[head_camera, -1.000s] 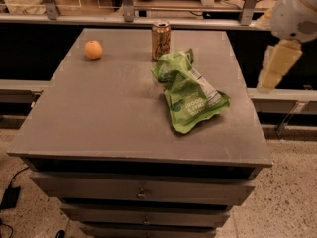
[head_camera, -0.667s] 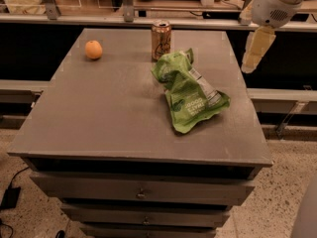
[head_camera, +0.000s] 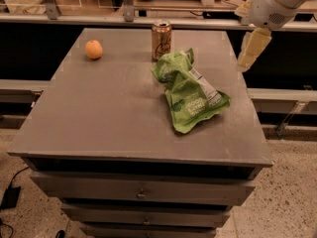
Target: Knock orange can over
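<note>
Soft dim light, seemingly overhead; jaws upper right.

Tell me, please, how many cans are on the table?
1. The can stands upright at the table's far edge, behind the bag. The end effector hangs beyond the right edge.

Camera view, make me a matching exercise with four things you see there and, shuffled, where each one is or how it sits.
1. orange can
2. orange fruit
3. green snack bag
4. gripper

A. crumpled, lying right of the centre of the table
B. near the table's far left corner
C. in the air by the table's far right corner
D. upright at the table's far edge

Pairs: 1-D, 2-B, 3-A, 4-C.
</note>
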Motion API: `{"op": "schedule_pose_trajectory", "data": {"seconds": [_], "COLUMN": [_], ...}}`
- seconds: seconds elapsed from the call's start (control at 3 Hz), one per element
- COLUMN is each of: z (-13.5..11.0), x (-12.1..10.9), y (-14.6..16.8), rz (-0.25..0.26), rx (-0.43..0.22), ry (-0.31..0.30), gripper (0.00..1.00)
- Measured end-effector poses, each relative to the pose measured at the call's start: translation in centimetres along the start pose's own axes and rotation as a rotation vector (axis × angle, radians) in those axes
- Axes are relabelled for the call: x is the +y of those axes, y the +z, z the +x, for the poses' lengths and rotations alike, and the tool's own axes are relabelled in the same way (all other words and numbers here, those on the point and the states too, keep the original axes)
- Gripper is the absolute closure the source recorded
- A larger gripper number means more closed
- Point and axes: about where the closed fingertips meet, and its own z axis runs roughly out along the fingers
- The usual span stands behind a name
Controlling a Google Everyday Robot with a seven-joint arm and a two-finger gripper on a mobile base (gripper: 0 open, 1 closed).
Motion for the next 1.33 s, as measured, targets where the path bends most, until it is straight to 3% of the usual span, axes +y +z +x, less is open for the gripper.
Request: {"op": "schedule_pose_trajectory", "data": {"seconds": [0.33, 0.67, 1.0, 1.33], "z": [-2.0, -3.9, -5.6, -5.9], "x": [-1.3, -3.9, -7.9, -10.2], "y": [-0.4, 0.0, 0.2, -0.7], "rz": [0.102, 0.182, 0.277, 0.363], "rx": [-0.161, -0.273, -0.349, -0.394], "ry": [-0.049, -0.067, -0.037, 0.003], "gripper": [0.0, 0.0, 0.0, 0.0]}}
